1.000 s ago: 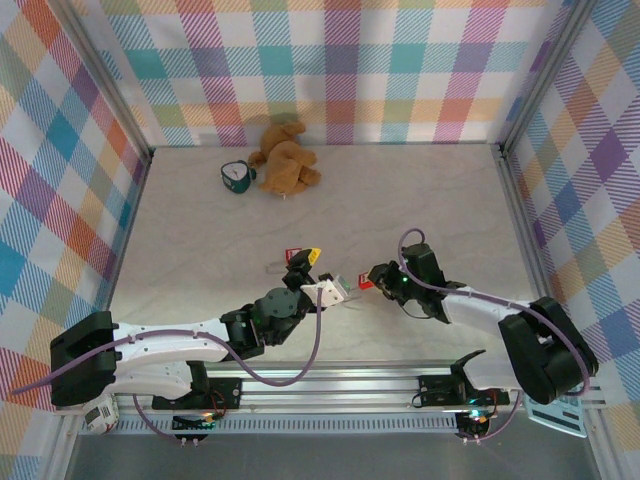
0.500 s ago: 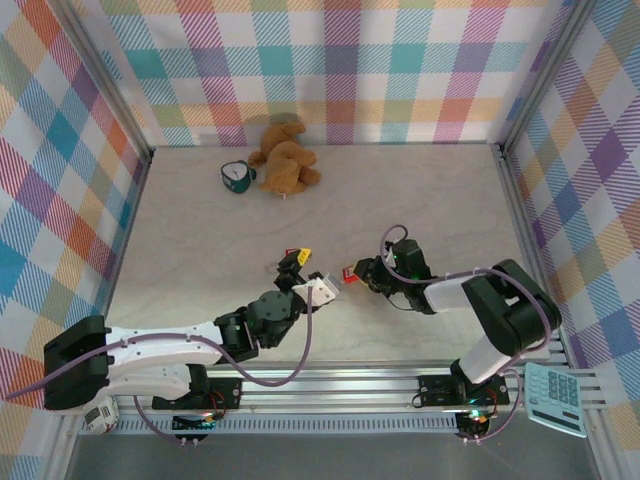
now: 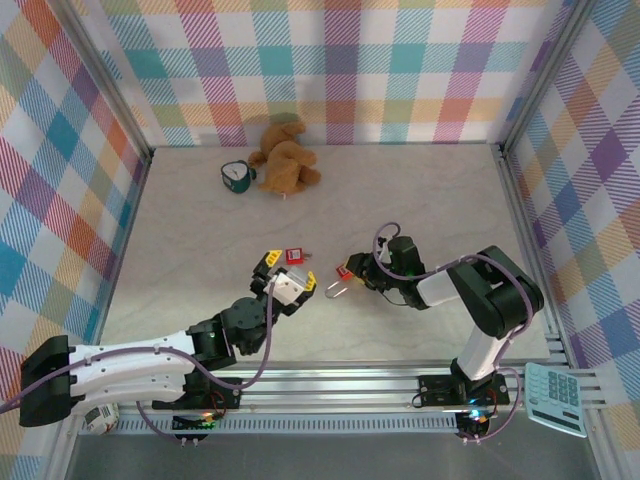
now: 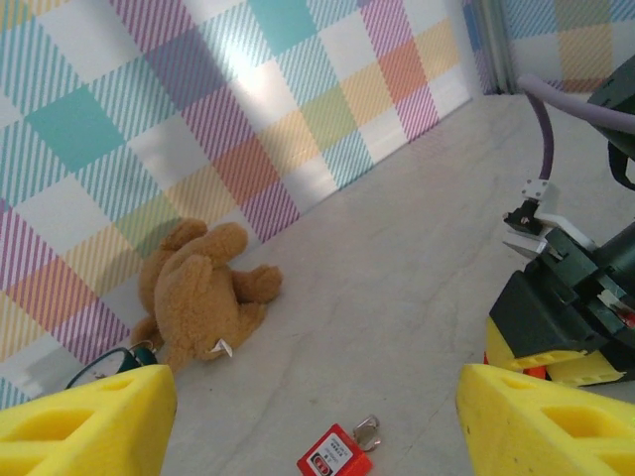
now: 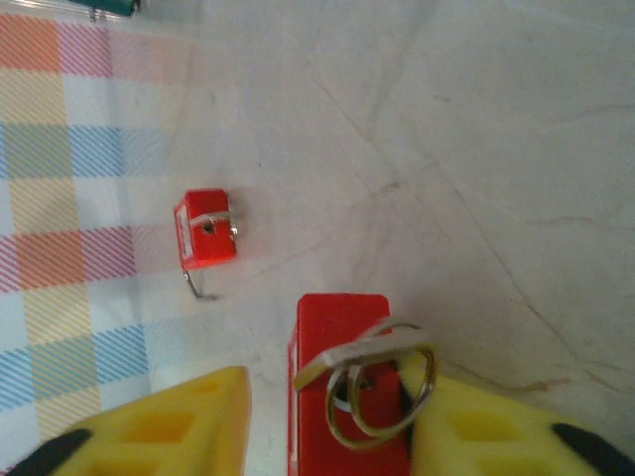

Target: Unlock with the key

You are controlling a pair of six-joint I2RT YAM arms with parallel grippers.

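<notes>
R jaws opening around a padlock [image 5: 327, 317]; key [image 5: 342, 355] w/ ring looks seated in it, between them. L jaws spread, empty, 2nd padlock [image 4: 332, 458] just ahead. Next, I reckon: R lets go of padlock, backs off.

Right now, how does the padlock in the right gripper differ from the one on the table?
One padlock sits between the right gripper's fingers; the loose padlock lies free on the table. The one between the fingers carries a round wire ring; the loose padlock shows a hooked wire. Both are red.
</notes>
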